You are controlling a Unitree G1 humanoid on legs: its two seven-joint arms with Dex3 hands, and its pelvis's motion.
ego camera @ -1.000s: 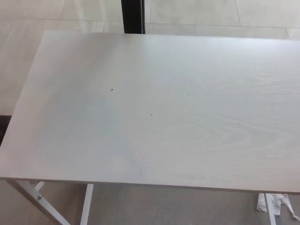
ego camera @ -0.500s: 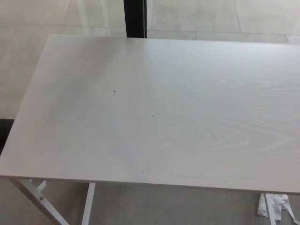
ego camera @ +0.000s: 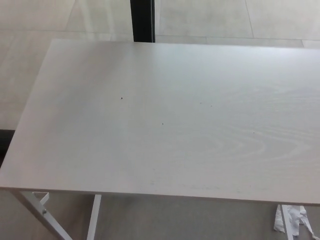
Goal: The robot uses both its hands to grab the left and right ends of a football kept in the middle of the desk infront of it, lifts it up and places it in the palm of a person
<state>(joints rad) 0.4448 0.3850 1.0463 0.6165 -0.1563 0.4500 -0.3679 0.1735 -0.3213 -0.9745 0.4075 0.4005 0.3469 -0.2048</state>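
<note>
A pale wood-grain desk fills most of the head view, its near edge running along the bottom. No football shows anywhere on it. Neither of my hands shows in the view, and no person's hand is in sight.
White desk legs stand under the near left corner. A crumpled white scrap lies on the floor at the bottom right. A dark vertical post stands beyond the far edge, on a light tiled floor.
The whole picture has shifted slightly downward, so the camera has moved. Nothing on the desk has changed.
</note>
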